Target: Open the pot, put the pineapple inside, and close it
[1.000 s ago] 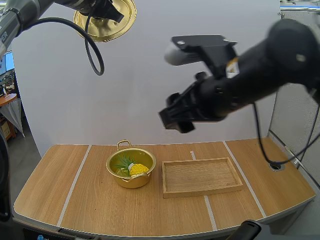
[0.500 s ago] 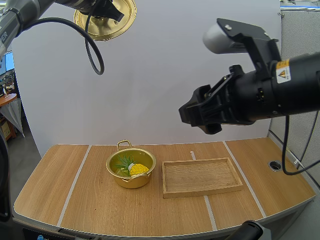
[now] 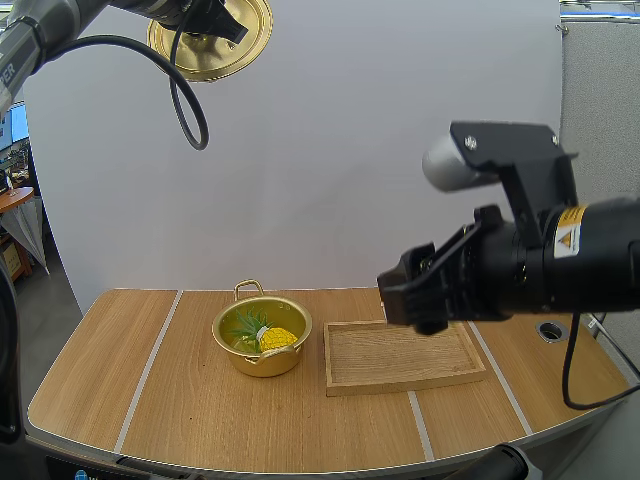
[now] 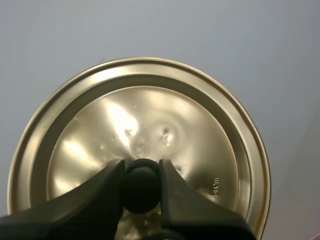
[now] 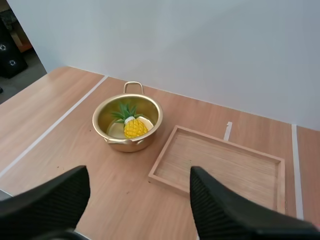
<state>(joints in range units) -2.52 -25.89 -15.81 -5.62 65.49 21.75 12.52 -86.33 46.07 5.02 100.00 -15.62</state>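
My left arm [image 3: 45, 30] reaches high up at the far left. The left gripper [image 3: 205, 18] pinches the black knob [image 4: 142, 182] of the lid [image 4: 150, 115], one finger on each side. My right arm [image 3: 560, 260] hangs in the air at the right and points left and down. The right gripper [image 3: 415, 298] holds nothing, and its fingers [image 5: 50, 200] stand wide apart.

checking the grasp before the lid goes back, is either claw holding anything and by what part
The left claw pinches the lid by its black knob. The right claw is open and holds nothing.
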